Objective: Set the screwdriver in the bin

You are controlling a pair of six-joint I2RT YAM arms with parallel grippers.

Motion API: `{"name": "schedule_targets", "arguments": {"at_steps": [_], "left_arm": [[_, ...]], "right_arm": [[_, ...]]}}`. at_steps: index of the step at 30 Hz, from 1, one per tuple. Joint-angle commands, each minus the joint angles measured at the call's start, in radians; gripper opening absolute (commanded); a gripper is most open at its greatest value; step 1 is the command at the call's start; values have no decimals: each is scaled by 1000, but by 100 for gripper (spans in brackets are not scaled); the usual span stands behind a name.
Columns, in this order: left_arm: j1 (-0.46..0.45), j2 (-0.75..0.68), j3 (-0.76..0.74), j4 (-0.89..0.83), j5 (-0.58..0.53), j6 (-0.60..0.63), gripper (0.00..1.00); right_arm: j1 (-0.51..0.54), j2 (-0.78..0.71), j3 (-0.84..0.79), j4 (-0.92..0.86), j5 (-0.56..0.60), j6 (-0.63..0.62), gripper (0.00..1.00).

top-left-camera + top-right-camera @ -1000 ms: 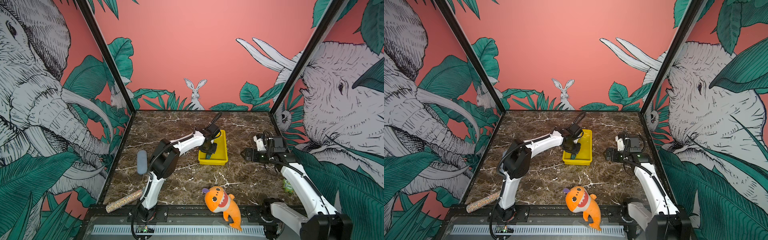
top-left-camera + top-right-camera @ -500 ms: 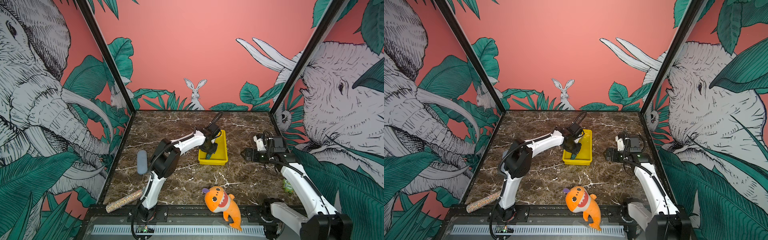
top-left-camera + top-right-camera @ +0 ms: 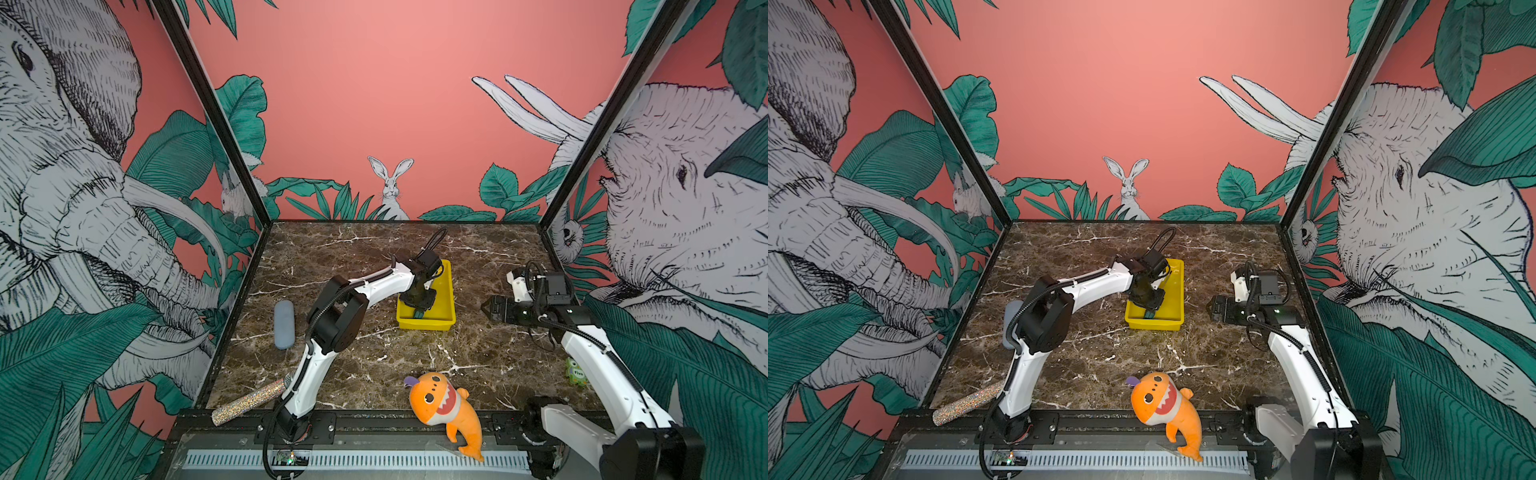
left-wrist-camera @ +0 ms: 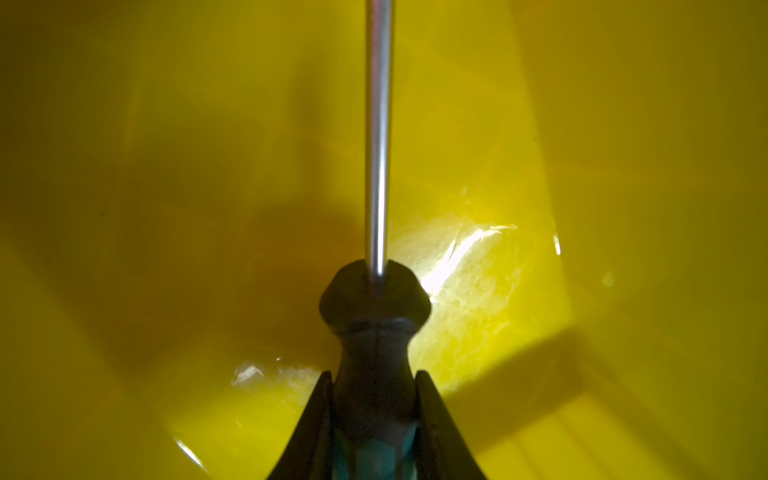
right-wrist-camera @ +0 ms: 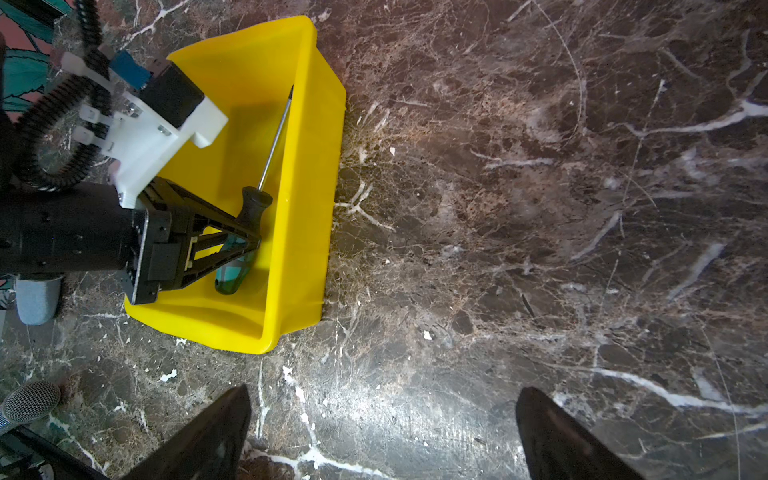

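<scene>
left gripper (image 5: 243,243) narrowly parted, fingers flanking screwdriver (image 5: 249,216) handle inside bin (image 5: 307,199).

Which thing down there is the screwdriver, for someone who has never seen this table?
Find the yellow bin near the middle of the marble table. Inside it, between the left claw fingers, lies the screwdriver. Nothing else there has its green-and-black handle and thin metal shaft.

An orange plush shark (image 3: 442,405) lies at the front edge of the marble bench (image 3: 478,357). A grey case (image 3: 284,318) lies near the left wall, a glittery tube (image 3: 249,402) at the front left corner, and a small green toy (image 3: 576,372) by the right wall.
</scene>
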State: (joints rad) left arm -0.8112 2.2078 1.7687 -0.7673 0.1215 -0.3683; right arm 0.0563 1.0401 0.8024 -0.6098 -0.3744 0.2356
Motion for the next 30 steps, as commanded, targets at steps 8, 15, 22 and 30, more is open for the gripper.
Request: {"name": "schedule_targets", "arguments": {"at_steps": [8, 15, 22, 30], "left_arm": [[-2, -15, 65, 11, 21, 7, 40], [0, -48, 181, -44, 25, 48, 78], [64, -169, 228, -40, 38, 145, 95], [348, -567, -196, 269, 126, 161, 100]], "right_arm": [[-5, 9, 0, 10, 11, -18, 99], [-3, 6, 18, 14, 17, -21, 99], [-5, 11, 82, 34, 72, -27, 99], [-4, -17, 139, 170, 264, 13, 99]]}}
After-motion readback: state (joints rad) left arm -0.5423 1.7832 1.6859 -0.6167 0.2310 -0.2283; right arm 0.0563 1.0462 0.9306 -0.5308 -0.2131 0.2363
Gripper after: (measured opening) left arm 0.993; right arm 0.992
